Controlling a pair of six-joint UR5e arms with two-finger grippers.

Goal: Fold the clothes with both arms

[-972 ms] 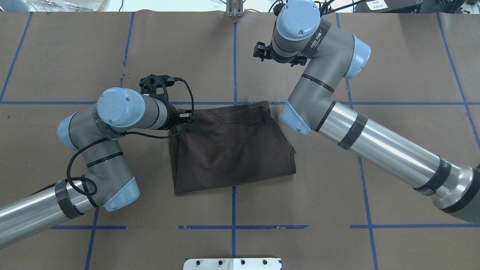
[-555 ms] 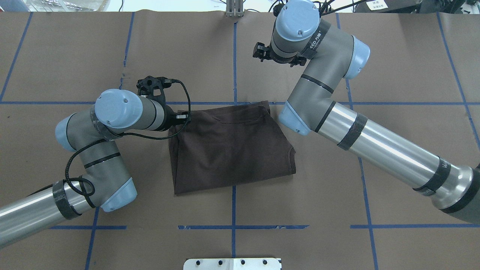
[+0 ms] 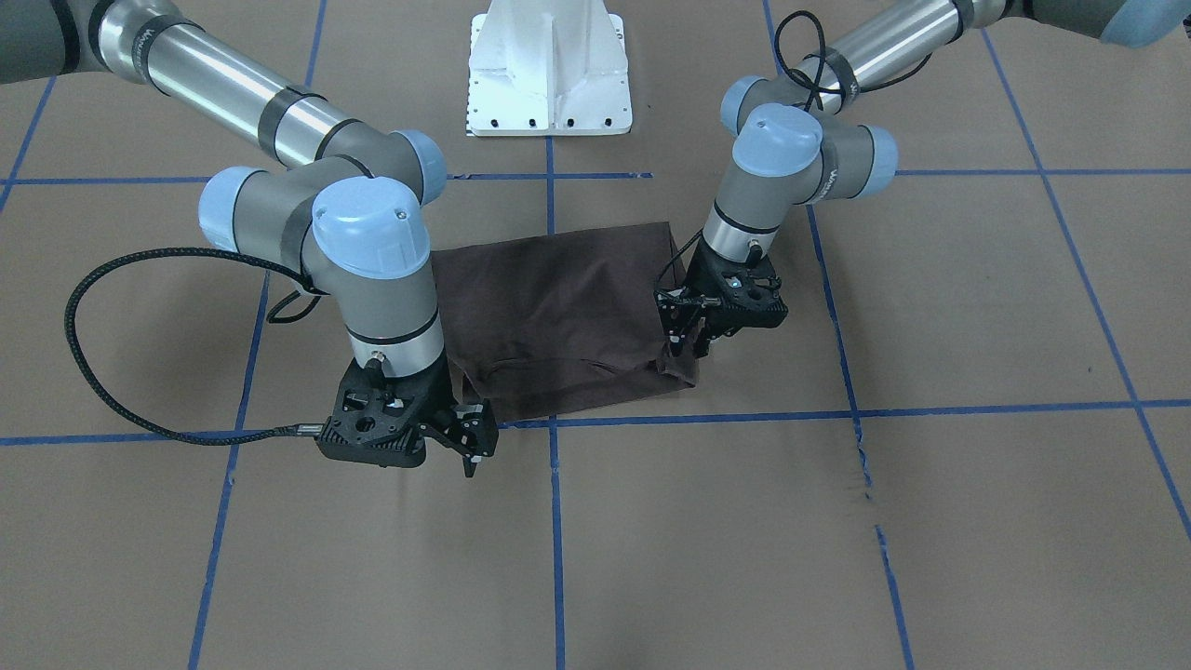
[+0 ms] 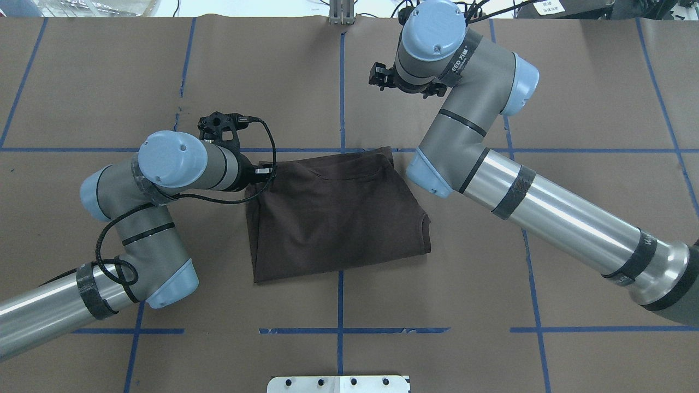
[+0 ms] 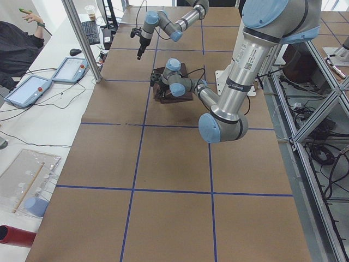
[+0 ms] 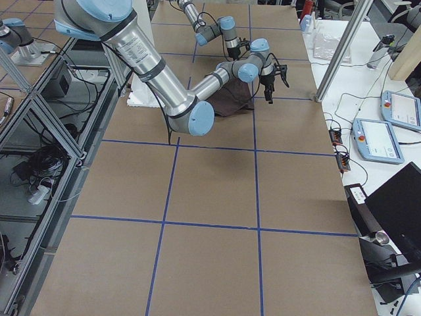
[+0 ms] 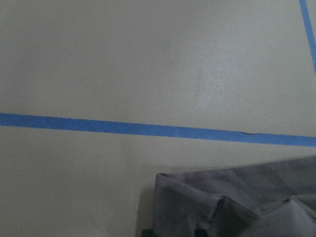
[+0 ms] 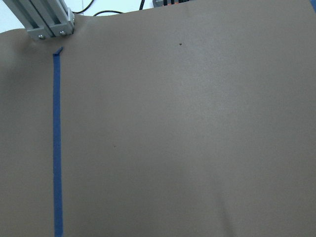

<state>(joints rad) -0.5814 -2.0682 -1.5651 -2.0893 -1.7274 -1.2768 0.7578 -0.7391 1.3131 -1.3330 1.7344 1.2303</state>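
Brown paper ruled with blue tape lines (image 4: 82, 149) covers the bench (image 4: 573, 82). The dark brown T-shirt (image 4: 333, 218) lies in the middle of it as a folded packet, collar (image 4: 344, 170) turned away from the robot.

We judge that the coming move turns on the packet's far left corner. The left tool (image 3: 677, 352) stands right at that corner, pointing down, so the cloth runs from it toward the robot's right and back toward the robot. Cloth bunches at its tips, yet we cannot tell whether they pinch it or merely straddle it. The left arm (image 4: 164, 164) is bent tight, wrist low.

The right tool (image 3: 470, 437) hangs raised, off the cloth and past its far edge. Its wrist view shows only bare paper, so it holds nothing; it stands fully open. The right arm (image 4: 546, 207) reaches out long beside the packet's right side. We judge the left tool much the nearer.
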